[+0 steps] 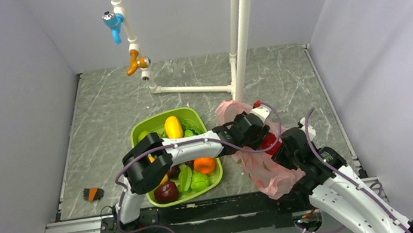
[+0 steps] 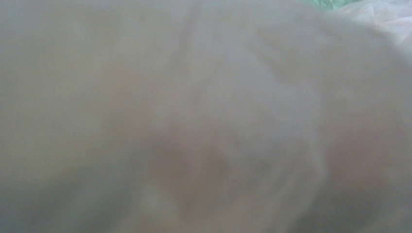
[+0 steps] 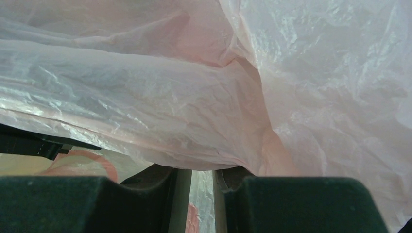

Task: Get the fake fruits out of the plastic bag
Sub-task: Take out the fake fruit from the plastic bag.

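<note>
Left gripper (image 1: 256, 130): buried in the mouth of the thin translucent pink plastic bag (image 1: 274, 183), fingers showing in the top view. Left wrist view is only blurred pinkish-grey film against the lens, with a sliver of green at the top right. The jaws are wide open; can't tell whether they hold anything.

Right gripper (image 3: 201, 194): jaws narrow, pink film running through the slot between the dark fingers (image 3: 82, 204); reads as a pinch on the bag wall. More crinkled film fills the view above it. In the top view it sits at the bag's right side, just beside the left wrist.

Bag lies crumpled on the grey marbled table (image 1: 106, 105), right of the lime-green plastic tray (image 1: 159, 119), far end at the foot of the white pipe post (image 1: 243, 27).

Glossy bright red round apple (image 1: 269, 142) shows in the bag, between the two wrists, close to the left gripper.

Tray holds a yellow mango (image 1: 173, 127), an orange (image 1: 204, 165) and a dark maroon apple (image 1: 166, 192); left arm reaches across it.
</note>
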You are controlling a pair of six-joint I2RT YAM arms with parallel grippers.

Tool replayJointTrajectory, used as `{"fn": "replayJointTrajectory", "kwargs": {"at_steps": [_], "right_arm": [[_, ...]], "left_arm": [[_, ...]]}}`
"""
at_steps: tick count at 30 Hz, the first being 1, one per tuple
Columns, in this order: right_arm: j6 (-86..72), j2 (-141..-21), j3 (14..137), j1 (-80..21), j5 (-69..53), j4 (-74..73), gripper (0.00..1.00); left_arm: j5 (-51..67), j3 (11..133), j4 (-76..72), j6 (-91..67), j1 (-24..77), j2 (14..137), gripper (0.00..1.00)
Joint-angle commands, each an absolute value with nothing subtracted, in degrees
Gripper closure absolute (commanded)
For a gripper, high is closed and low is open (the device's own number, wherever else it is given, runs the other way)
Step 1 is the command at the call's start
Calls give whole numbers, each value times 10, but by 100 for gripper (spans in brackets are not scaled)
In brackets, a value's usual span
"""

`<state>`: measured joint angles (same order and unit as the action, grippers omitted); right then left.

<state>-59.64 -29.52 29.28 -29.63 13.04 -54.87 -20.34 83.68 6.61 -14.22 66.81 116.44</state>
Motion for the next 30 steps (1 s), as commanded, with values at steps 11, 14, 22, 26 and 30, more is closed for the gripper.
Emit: {"fn": "replayJointTrajectory", "kwargs": {"at_steps": [11,14,22,26,30], "right_arm": [[-592,-286,295,-285,136,-520,76],[-586,-297,298,-278,131,-519,76],[-585,-291,296,-276,128,-519,76],[-590,-289,299,-275,133,-524,76],[-591,-288,297,-276,135,-526,76]], "left_arm": [[-168,821,93,-141,667,1188,16],[-175,828,104,-137,668,1193,15],[-184,843,121,-126,670,1206,14],[-189,855,132,-116,672,1214,16],[-198,855,133,-103,674,1209,30]]}}
